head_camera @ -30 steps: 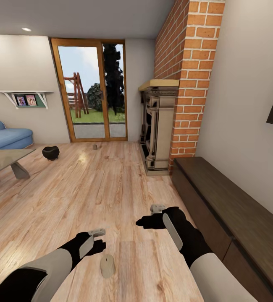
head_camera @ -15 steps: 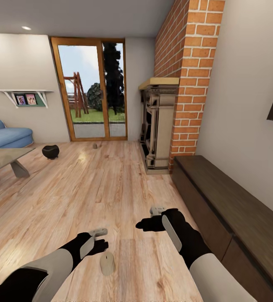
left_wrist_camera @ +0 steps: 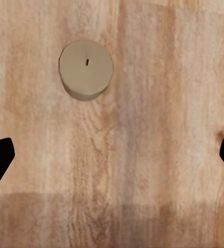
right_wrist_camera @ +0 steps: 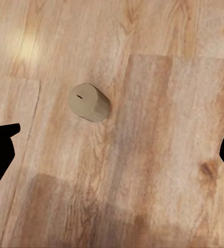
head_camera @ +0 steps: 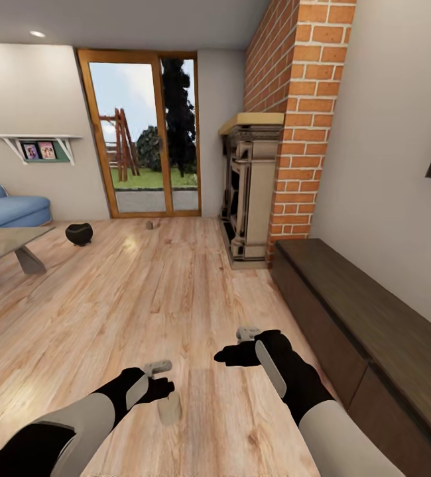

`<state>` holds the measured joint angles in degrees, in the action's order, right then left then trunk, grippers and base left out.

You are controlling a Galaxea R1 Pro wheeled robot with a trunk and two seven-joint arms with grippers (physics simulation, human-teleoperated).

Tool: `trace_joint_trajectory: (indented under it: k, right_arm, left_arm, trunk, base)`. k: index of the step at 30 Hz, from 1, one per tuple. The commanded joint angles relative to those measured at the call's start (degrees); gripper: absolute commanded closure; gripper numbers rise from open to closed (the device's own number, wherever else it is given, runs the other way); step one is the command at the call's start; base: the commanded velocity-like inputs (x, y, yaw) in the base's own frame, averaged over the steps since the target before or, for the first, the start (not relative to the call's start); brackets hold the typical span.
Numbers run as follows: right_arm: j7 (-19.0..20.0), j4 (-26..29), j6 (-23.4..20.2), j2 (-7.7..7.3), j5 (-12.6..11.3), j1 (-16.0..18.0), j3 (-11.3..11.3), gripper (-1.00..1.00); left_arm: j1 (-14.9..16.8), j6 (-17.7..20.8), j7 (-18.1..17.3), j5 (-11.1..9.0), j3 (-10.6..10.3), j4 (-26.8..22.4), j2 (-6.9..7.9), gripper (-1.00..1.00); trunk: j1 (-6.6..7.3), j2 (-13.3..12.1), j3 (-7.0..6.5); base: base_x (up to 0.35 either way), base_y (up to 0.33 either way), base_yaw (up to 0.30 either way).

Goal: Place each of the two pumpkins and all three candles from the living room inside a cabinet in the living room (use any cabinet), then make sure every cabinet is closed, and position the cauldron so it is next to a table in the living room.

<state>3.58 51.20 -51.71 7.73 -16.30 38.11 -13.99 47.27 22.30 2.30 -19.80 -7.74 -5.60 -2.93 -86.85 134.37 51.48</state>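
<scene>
A short tan candle [head_camera: 170, 410] stood on the wooden floor [head_camera: 142, 298], just below the left gripper [head_camera: 157, 377]. In the left wrist view its flat round top and little wick showed, and the jaws were spread wide with nothing between them. The right gripper [head_camera: 242, 344] hung over bare floor nearby, its jaws wide and empty too. The candle looked small, light and hard, maybe a bit slick. Pinching its round sides near the middle looked best.

The long dark cabinet [head_camera: 368, 324] ran along the right wall, its doors closed. Farther off, another small candle [head_camera: 150, 225] sat by the glass door. The black cauldron [head_camera: 79, 233] sat on the floor near the grey table [head_camera: 3, 242].
</scene>
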Motion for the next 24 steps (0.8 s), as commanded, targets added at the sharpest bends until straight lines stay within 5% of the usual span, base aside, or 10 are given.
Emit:
trace_joint_trajectory:
  k: [1, 15, 24]
  right_arm:
    - [0.38, 0.04, -0.23, 0.00, 0.39, 0.03, 0.02, -1.00]
    - [0.34, 0.04, -0.23, 0.00, 0.39, 0.03, 0.09, -1.00]
    - [0.33, 0.04, -0.17, 0.00, 0.39, 0.03, 0.10, -1.00]
  left_arm:
    - [0.01, 0.29, 0.27, -0.59, -0.48, -0.12, 0.02, -1.00]
    - [0.01, 0.40, 0.33, -0.59, -0.52, -0.12, -0.03, -1.00]
    - [0.01, 0.50, 0.50, -0.56, -0.52, -0.12, 0.02, -1.00]
  trunk:
    - [-0.21, 0.44, 0.33]
    - [-3.29, 6.06, 4.10]
    - [-3.29, 6.06, 4.91]
  base:
    - [0.000, 0.000, 0.000]
    - [0.000, 0.000, 0.000]
    - [0.000, 0.000, 0.000]
